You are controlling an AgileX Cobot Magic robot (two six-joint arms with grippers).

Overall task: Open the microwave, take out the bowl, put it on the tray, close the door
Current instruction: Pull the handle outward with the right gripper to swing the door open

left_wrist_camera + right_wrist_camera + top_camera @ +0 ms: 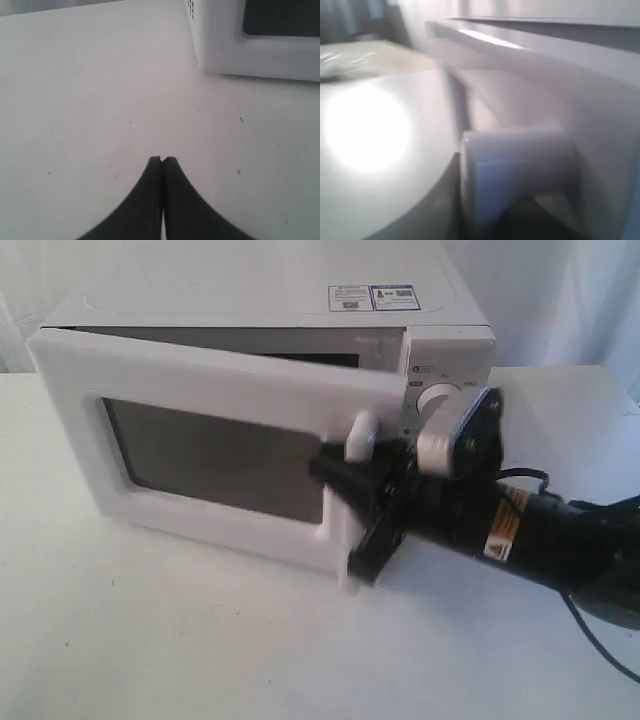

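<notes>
While right fingers (335, 468) clamp the ajar door (200, 375) handle (362, 435), left fingers (150, 192) hang closed near the microwave (250, 290).

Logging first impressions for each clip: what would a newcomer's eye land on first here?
The microwave has its door ajar, hinged on the left and pulled out on the right. The black right gripper is at the handle, in the middle of the exterior view. The left gripper hangs shut over the table, near a front corner of the microwave.
</notes>
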